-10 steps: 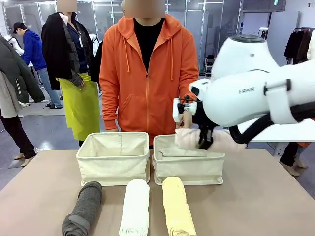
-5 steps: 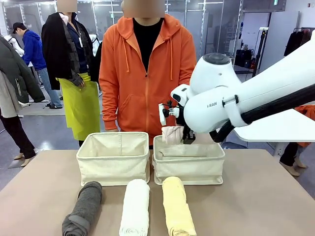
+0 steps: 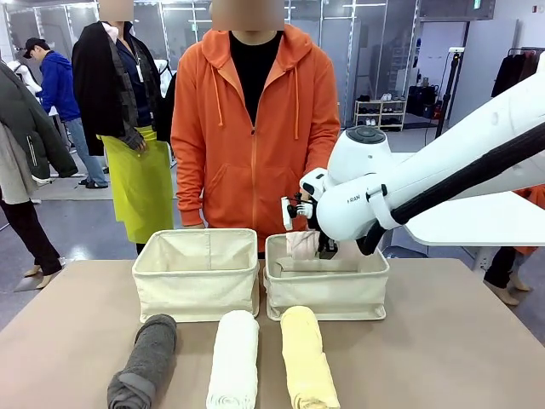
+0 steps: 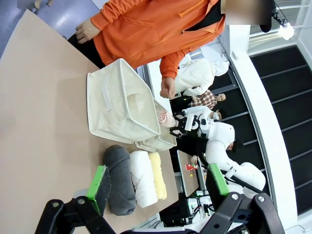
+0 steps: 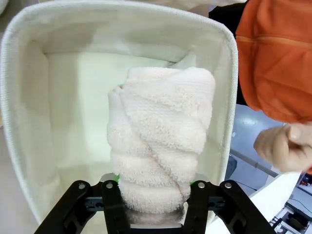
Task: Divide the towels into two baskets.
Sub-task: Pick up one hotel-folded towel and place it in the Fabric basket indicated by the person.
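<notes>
Three rolls lie side by side along the near edge of the surface point(image 3: 443, 341), none of them moved in the last second. The grey towel point(image 3: 143, 362) is toward the near left corner, the white towel point(image 3: 234, 358) is next to it, and the yellow towel point(image 3: 308, 362) is about at the middle. In the left wrist view the left jaws stand wide apart with nothing between them, well apart from the rolls and baskets.

Behind the rolls, toward the far edge, the left basket point(image 3: 197, 277) has nothing visible in it. The right basket point(image 3: 328, 290) stands just beside it. A person point(image 3: 255, 128) in orange stands at the far edge behind both, with one hand point(image 5: 280, 146) curled near the right basket's far rim.

All the change is at the right basket. A second ago the right arm point(image 3: 409, 183) loomed high and close, carrying the pink towel crosswise above the basket's far rim. It has since drawn back and come down, and the roll still lies crosswise. The pink towel point(image 3: 301, 245) now hangs crosswise over the basket's left half, its lower side showing in front of the far wall. The right wrist view shows the basket's floor straight beneath it. The right jaws stay clamped around its middle.

The first towel looks on the point of delivery, with only letting go left to do. Lying crosswise, the soft roll will likely slump against a wall when freed. Three towels would then remain to be shared out, and the left basket has had none.
</notes>
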Available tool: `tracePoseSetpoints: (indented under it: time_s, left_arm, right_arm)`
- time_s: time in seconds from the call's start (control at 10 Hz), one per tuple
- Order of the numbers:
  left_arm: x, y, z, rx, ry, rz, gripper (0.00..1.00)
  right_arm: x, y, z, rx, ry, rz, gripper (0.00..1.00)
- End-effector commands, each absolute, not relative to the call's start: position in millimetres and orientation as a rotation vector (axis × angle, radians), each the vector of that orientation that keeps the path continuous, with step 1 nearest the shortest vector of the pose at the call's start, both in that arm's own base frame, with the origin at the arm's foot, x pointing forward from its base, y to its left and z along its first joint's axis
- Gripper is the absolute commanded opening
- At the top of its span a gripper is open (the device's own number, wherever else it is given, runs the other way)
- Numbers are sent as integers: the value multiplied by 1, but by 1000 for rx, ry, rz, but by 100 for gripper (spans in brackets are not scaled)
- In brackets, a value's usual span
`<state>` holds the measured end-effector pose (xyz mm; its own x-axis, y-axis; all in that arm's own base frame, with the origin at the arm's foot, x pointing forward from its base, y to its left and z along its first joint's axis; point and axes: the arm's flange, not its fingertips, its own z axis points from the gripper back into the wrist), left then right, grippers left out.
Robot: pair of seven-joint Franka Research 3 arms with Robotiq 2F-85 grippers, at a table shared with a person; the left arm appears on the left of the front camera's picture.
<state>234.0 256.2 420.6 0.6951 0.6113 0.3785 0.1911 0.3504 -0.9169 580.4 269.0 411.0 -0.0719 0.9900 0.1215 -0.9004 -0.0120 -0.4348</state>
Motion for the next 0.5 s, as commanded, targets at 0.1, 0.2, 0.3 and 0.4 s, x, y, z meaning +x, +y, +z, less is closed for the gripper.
tracePoseSetpoints:
  time_s: [0.1,0.2,0.3,0.4]
  left_arm:
    - [232,258,423,-1226,-816,306,100]
    - [232,258,423,-1226,-816,306,100]
    - [232,258,423,-1226,-816,306,100]
    - [232,258,423,-1226,-816,306,100]
  right_arm:
    - [606,274,409,-234,-432,1590,38]
    - [609,273,407,-233,-429,1581,41]
    - [612,271,404,-236,-420,1580,55]
    - [613,270,404,-236,-423,1578,72]
